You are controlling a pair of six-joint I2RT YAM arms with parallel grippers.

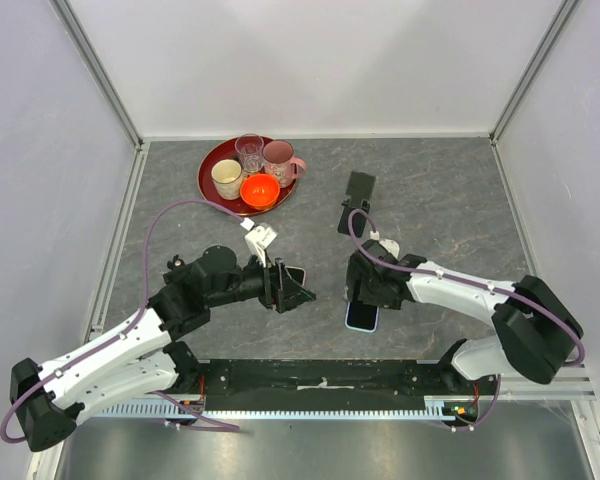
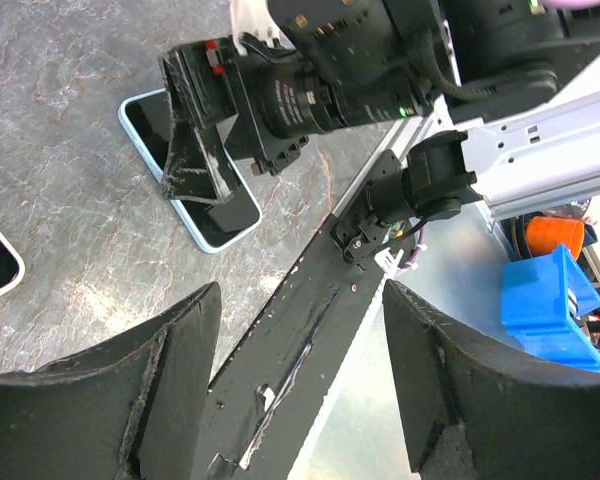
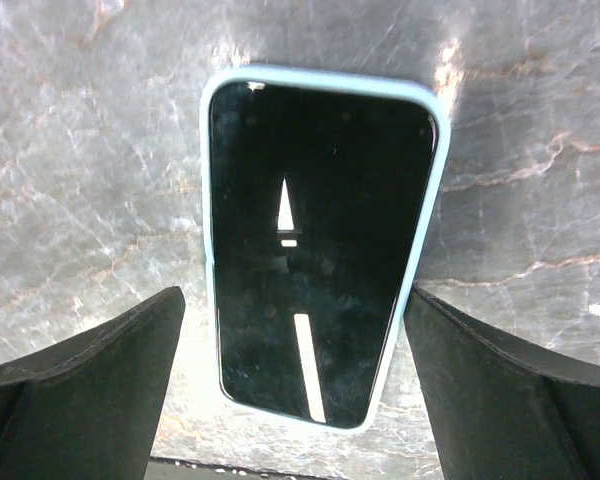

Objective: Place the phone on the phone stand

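Phone first: we see the dark-screened phone in a pale blue case [image 3: 320,245] lying flat, screen up, on the grey marbled tabletop [image 1: 450,200], close to the near edge. The right gripper [image 3: 292,300] hangs directly above it with its fingers spread wide, one on either side of the case, grasping nothing. The black phone stand [image 1: 358,195] sits farther back, apart from the phone. We find the left gripper [image 2: 300,300] released as well, empty, hovering just left of the phone and facing the right arm's claw. A round red tray [image 1: 204,172] carrying cups [image 1: 227,178] and an orange bowl [image 1: 260,190] rests at the back left.
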